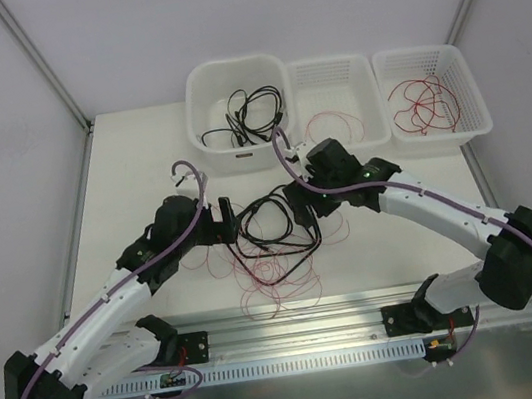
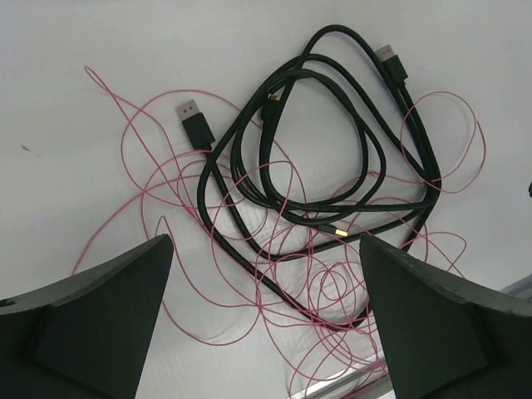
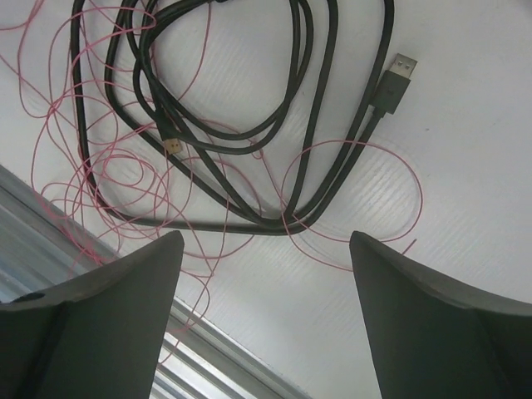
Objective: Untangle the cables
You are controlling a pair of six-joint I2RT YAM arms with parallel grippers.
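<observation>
Black cables (image 2: 332,218) lie looped, tangled with thin red wires (image 1: 276,277) on the table (image 1: 141,179).

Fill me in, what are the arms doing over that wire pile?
Both arms hover over a tangle of black USB cables and thin red wires mid-table. The left fingers and right fingers are open, holding nothing. Behind, a white tub holds more black cables, and the middle basket and right basket hold red wires, so sorting looks partly done.
</observation>
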